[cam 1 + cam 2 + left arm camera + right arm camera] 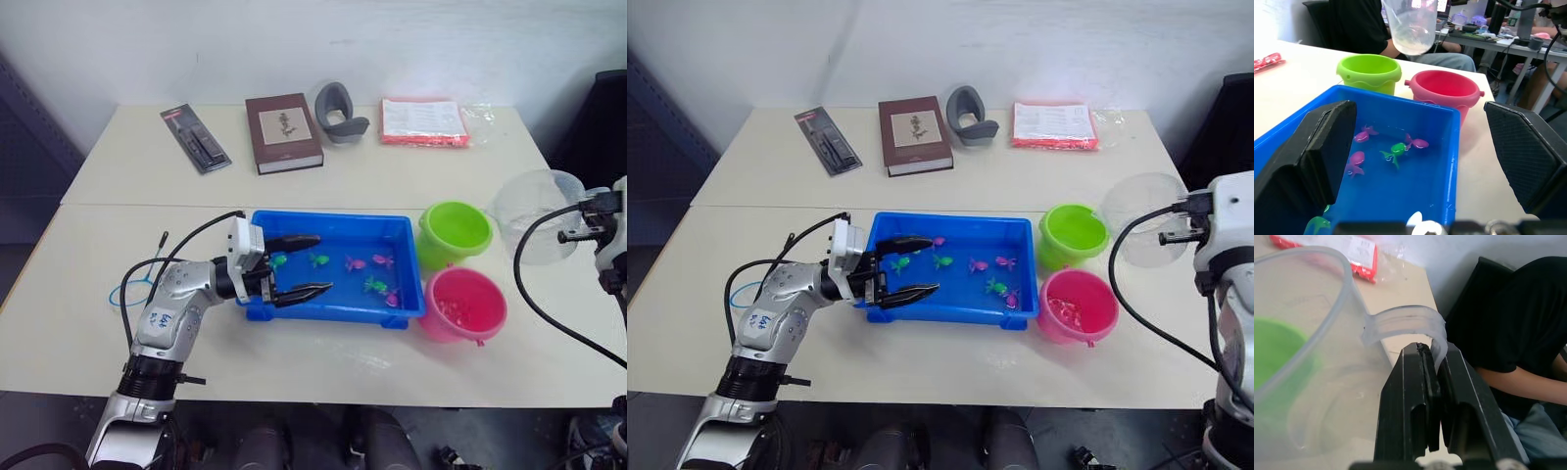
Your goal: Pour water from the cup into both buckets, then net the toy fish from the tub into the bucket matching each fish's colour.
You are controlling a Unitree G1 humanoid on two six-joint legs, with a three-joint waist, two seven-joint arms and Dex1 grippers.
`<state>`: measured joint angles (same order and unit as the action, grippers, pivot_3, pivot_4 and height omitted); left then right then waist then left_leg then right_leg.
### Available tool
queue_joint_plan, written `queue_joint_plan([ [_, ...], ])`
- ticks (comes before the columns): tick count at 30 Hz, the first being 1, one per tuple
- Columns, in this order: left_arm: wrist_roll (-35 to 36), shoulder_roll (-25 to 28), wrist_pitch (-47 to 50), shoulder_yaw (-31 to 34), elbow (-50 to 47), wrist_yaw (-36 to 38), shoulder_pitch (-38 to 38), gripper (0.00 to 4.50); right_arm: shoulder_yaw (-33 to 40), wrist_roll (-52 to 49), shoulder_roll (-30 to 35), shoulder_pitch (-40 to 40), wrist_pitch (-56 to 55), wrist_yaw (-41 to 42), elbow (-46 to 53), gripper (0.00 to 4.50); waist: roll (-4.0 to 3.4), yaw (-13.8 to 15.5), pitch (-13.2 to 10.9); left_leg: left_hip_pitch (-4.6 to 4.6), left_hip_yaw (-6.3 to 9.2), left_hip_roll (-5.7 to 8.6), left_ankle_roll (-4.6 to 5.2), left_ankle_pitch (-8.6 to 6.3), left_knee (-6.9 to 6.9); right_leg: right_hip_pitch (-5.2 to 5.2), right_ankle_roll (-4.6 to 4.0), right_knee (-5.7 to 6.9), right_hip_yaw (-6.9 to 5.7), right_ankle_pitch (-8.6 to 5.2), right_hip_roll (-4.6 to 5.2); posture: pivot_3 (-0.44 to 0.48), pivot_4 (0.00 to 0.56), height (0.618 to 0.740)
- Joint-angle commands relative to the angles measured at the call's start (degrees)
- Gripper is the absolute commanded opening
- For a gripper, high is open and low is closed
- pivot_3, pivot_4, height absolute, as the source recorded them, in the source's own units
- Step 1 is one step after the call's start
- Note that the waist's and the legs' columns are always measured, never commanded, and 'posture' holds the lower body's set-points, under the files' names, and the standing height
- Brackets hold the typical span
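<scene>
Left eye view: pale table [392, 186] by a white wall, book [283, 132] at back. Left claw [297, 266] spread over the tub [323, 309]. Right claw [1432, 382] pinches the cup [534, 211] handle.

Bright plastics on a pale cream table [323, 186]

A blue tub [338, 310] holds pink and green toy fish [376, 285]; right of it sit a lime green bucket [455, 232] and, nearer, a pink bucket [464, 304]; the cup [535, 213] is clear; a maroon book [283, 132] lies far.

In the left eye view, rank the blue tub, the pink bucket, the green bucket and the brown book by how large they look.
1. Blue tub, clearly the largest.
2. Pink bucket.
3. Green bucket and brown book look similar; the book lies farther away, so I won't rank them.
</scene>
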<state>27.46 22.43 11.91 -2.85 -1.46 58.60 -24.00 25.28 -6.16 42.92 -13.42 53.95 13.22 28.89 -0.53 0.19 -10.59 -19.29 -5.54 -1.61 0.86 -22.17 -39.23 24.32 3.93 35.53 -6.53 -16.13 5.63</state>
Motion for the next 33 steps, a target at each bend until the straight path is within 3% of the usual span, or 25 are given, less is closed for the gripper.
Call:
queue_joint_plan([
  [1, -0.6, -0.7, -2.2, 1.4, -0.6, -1.6, -0.4, 4.5, -4.5, 5.8, 4.7, -2.1, -6.7, -1.1, -3.4, 0.02, 0.0, -0.1, 0.0, -0.11, -0.08, 0.08, 0.07, 0.04, 0.0, 0.14, 0.07, 0.02, 0.04, 0.04, 0.01, 0.0, 0.15, 0.74],
  [7, -2.3, -0.6, -3.7, 0.4, -0.2, -1.8, 0.3, 4.5, -12.4, 14.5, 7.5, -3.3, -17.5, -3.3, -8.6, 0.02, 0.02, -0.2, 0.0, -0.16, -0.21, 0.12, 0.11, 0.11, -0.06, 0.19, 0.27, -0.02, 0.15, 0.16, 0.0, 0.0, 0.15, 0.74],
  [13, -3.0, -0.8, -4.7, 0.9, 0.3, -2.3, 0.9, 4.5, -15.2, 20.8, 7.7, -4.5, -24.5, -5.3, -11.8, 0.02, 0.02, -0.1, 0.0, -0.16, -0.21, 0.12, 0.04, 0.16, -0.07, 0.19, 0.29, -0.01, 0.17, 0.17, -0.01, 0.0, 0.15, 0.74],
  [17, -3.0, -0.8, -5.2, 0.9, 0.6, -2.0, 1.2, 4.5, -19.7, 29.1, 11.8, -5.5, -32.1, -7.1, -15.8, 0.02, 0.02, -0.2, 0.0, -0.16, -0.23, 0.12, 0.03, 0.16, -0.07, 0.21, 0.29, -0.01, 0.19, 0.17, 0.0, 0.0, 0.15, 0.74],
  [33, -3.2, -1.2, -6.0, 0.7, 1.5, -2.0, 0.3, 4.5, -22.5, 40.8, 10.2, -8.1, -44.2, -10.6, -23.3, 0.02, 0.05, -0.2, 0.0, -0.16, -0.25, 0.06, -0.05, 0.21, -0.07, 0.21, 0.3, 0.0, 0.19, 0.18, -0.06, 0.0, 0.15, 0.74],
])
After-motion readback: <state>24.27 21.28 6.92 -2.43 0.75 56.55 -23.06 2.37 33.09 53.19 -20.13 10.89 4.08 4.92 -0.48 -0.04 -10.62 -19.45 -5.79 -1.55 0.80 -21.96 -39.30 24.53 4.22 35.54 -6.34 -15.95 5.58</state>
